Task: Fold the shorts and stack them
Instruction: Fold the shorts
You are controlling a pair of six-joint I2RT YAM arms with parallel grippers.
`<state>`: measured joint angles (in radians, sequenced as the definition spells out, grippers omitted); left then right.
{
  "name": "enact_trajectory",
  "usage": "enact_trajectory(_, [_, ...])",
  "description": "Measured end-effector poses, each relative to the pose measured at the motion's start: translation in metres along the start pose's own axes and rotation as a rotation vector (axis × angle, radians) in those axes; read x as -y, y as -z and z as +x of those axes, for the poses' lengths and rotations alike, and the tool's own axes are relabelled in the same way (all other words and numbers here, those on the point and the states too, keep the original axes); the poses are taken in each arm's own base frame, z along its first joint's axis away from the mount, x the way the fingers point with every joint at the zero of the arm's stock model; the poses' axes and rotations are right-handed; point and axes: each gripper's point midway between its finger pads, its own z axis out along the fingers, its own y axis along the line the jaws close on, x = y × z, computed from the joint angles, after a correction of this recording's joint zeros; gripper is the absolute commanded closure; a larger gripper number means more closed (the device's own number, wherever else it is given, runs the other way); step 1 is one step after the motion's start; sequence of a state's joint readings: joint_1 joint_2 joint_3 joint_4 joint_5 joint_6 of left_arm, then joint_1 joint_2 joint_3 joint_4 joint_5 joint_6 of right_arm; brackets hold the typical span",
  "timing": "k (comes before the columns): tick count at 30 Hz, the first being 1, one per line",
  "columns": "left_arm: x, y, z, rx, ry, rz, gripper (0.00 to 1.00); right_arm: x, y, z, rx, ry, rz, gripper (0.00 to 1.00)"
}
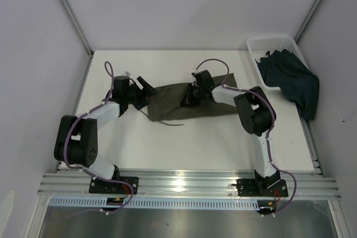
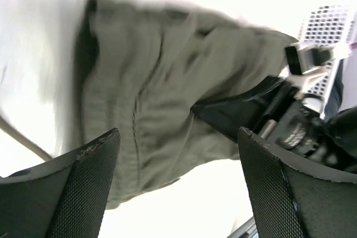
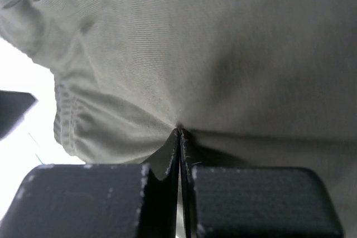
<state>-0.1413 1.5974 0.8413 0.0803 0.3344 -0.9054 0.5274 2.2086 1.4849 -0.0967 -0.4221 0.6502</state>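
Two pairs of shorts are in view. The olive-green shorts [image 1: 173, 103] lie spread on the bench [image 1: 167, 149], running from just beside the left tool [image 1: 145, 86] to past the right tool [image 3: 179, 132]. The right tool is clenched, pinching a fold of the olive cloth. The left tool is released at the cloth's edge, its fingers wide apart and grasping nothing. The navy-teal shorts [image 1: 293, 79] hang over the rim of the white mesh basket [image 1: 262, 43], well apart from both tools
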Motion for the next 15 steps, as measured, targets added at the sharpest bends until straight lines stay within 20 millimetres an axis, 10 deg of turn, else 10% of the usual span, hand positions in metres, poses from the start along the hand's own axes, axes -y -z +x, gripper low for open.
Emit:
enact_trajectory(7, [0.015,0.066,0.007,0.090,-0.076,0.041,0.06,0.024,0.046,0.050,-0.056,0.034,0.081,1.00])
enact_trajectory(15, [-0.021,0.086,0.039,0.070,-0.110,-0.010,0.06,0.019,0.071,0.075,-0.059,0.164,0.138,0.55])
